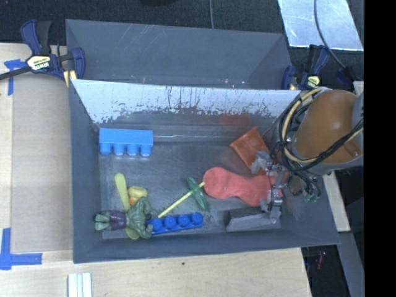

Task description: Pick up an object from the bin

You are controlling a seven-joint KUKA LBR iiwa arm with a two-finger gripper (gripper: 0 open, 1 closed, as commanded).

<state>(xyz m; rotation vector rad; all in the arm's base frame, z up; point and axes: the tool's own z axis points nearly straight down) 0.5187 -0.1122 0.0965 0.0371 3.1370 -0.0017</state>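
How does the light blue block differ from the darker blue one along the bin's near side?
The light blue block is bigger and paler and lies alone by the far wall. The darker blue block is slimmer and slightly tilted, and lies beside a green toy. Both show a row of studs.

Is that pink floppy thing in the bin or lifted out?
In the bin: the pink floppy thing lies on its floor, one end by the gripper.

No legible text, brand, number or sign appears on the grey bin or on its contents (blue studded brick, pink soft piece, other small toys).
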